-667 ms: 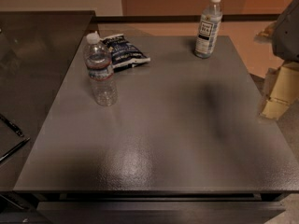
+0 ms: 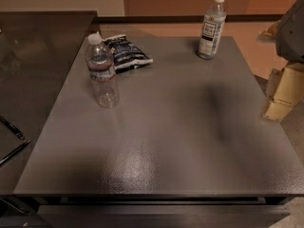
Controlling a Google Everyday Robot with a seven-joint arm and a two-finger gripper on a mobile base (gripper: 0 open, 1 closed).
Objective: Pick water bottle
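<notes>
While the gripper (image 2: 279,103) hangs just off the bench's (image 2: 166,146) right edge, spread wide open, the water bottle (image 2: 101,72) stands upright near the far left corner. A bag (image 2: 127,53) lies just beside it, and another bottle (image 2: 212,27) stands near the far right corner.

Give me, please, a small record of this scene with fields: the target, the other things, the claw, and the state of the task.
target: water bottle, upright, white cap on, near the left edge of the table
surface: table, dark grey
behind target: snack bag, lying flat, slightly to the right; contact with the target cannot be told
other bottle: labelled bottle, upright, far right part of the table
claw: claw, beyond the table's right edge, far from the water bottle
task state: water bottle not yet grasped
</notes>
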